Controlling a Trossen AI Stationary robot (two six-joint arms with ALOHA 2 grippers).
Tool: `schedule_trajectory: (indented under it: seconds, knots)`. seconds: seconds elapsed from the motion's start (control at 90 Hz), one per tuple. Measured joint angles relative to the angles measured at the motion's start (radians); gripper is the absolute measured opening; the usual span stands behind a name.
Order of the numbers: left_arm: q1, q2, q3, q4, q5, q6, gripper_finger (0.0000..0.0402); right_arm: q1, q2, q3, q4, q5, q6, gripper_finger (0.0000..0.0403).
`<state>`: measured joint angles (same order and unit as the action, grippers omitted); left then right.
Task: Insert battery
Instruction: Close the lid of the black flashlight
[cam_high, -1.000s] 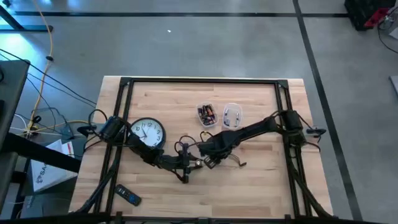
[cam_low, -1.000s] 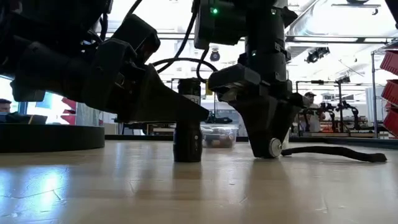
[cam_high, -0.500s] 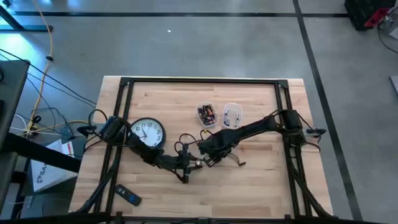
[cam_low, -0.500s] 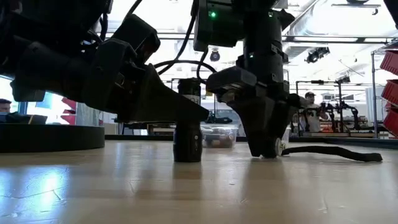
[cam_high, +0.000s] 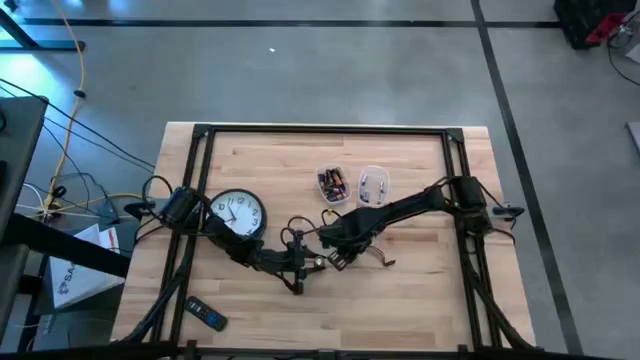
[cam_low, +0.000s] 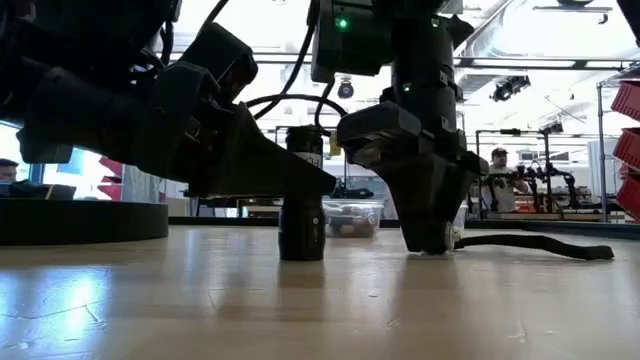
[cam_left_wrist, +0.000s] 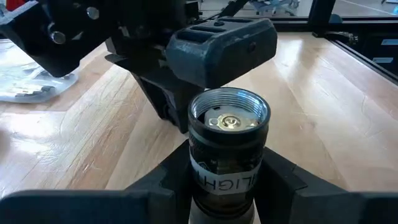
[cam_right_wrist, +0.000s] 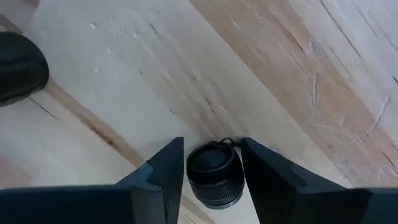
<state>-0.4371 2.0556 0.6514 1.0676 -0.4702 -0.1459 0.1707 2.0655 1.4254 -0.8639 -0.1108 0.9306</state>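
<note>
Wooden bench (cam_high: 420, 160), two dark arms meeting near its middle over a flashlight job.

From above, a wall clock (cam_high: 238, 213) lies at the bench's left, two clear tubs (cam_high: 332, 184) of batteries behind the arms, a remote (cam_high: 207, 317) at the front edge. At bench level, the flashlight body (cam_low: 302, 205) stands upright, the right hand (cam_low: 428, 235) lowered to the surface just beside it. Left wrist view: the left hand (cam_left_wrist: 227, 174) is clamped on the flashlight body, open threaded end up, a brass contact showing inside. Right wrist view: the right hand's fingers (cam_right_wrist: 166, 177) stand apart, straddling a black tail cap (cam_right_wrist: 214, 176) on the bench.
</note>
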Motion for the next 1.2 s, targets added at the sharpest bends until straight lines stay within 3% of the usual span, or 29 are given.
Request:
schedule_trajectory:
  seconds: [0.367,0.756,1.2]
  knots:
    - [0.0,0.0,0.0,0.0,0.0,0.0,0.0104,0.0,0.0,0.0,0.0,-0.014,-0.097,0.0131]
    - [0.0,0.0,0.0,0.0,0.0,0.0,0.0104,0.0,0.0,0.0,0.0,-0.016,-0.172,0.0181]
    - [0.0,0.0,0.0,0.0,0.0,0.0,0.0104,-0.002,-0.001,0.0,-0.002,-0.015,-0.18,0.0141]
